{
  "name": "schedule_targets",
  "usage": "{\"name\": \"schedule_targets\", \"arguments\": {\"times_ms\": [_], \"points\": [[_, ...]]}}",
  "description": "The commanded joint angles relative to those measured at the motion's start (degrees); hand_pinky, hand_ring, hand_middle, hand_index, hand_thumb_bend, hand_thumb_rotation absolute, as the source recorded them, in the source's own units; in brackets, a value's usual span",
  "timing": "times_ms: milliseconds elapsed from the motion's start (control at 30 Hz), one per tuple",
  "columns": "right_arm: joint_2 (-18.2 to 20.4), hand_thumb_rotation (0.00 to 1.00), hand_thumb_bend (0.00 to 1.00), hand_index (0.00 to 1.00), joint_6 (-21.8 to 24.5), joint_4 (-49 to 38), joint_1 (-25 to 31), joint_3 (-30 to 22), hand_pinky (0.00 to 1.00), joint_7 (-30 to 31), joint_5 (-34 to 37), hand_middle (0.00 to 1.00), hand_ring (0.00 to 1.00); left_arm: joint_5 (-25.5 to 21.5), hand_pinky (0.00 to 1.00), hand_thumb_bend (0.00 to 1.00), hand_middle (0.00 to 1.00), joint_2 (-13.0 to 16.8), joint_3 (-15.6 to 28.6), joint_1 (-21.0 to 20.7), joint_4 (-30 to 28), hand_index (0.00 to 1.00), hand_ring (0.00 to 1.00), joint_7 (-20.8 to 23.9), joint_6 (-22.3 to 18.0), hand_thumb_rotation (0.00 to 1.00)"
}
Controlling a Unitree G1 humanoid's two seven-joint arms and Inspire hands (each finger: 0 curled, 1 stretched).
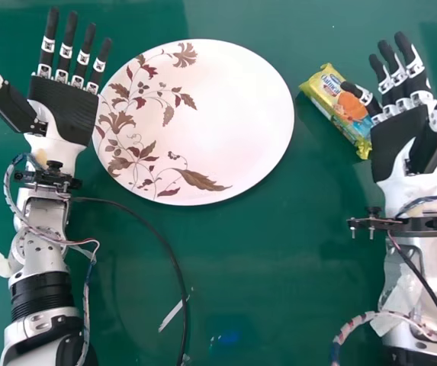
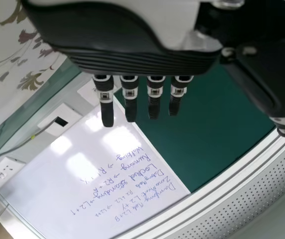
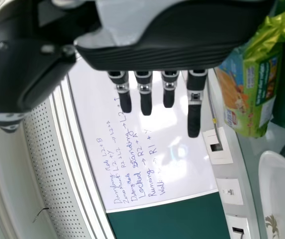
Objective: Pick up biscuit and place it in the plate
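In the head view, find the biscuit packet (image 1: 326, 88) on the green table (image 1: 279, 252), between floral plate (image 1: 233, 122) and released right hand (image 1: 397, 137); see the left hand (image 1: 64, 107) released too. In the right wrist view, see the biscuit packet's green side, plus a whiteboard (image 3: 187, 174).

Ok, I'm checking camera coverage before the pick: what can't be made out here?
Part of the biscuit packet: head view, behind a finger of the right hand.
Rest of the plate: right wrist view, cut off by the edge.
Thumb tip of the left hand: head view, cut off by the edge.
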Motion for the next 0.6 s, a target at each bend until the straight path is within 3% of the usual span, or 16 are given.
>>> {"name": "schedule_targets", "arguments": {"times_ms": [0, 233, 567], "points": [[2.25, 1.00, 0.99, 1.00, 0.14, 2.32, 1.60, 0.64, 0.64, 0.44, 0.31, 0.96, 0.93, 0.34, 0.86, 1.00, 1.00, -1.61, 0.16, 5.75, 3.28, 1.00, 0.97, 0.72, 1.27, 1.00], [2.69, 0.99, 0.96, 1.00, 1.54, 1.82, 2.46, 2.15, 0.63, 1.07, 0.72, 0.94, 0.93, 1.06, 0.81, 1.00, 1.00, -1.49, -0.18, 5.88, 3.41, 1.00, 0.96, 0.32, 0.42, 1.00], [2.90, 0.97, 0.96, 1.00, 2.70, 0.88, 2.90, 3.32, 0.61, 0.64, 0.28, 0.89, 0.91, 0.82, 0.87, 1.00, 1.00, -1.55, -0.14, 5.68, 3.43, 1.00, 0.96, 0.97, 0.38, 1.00]]}}
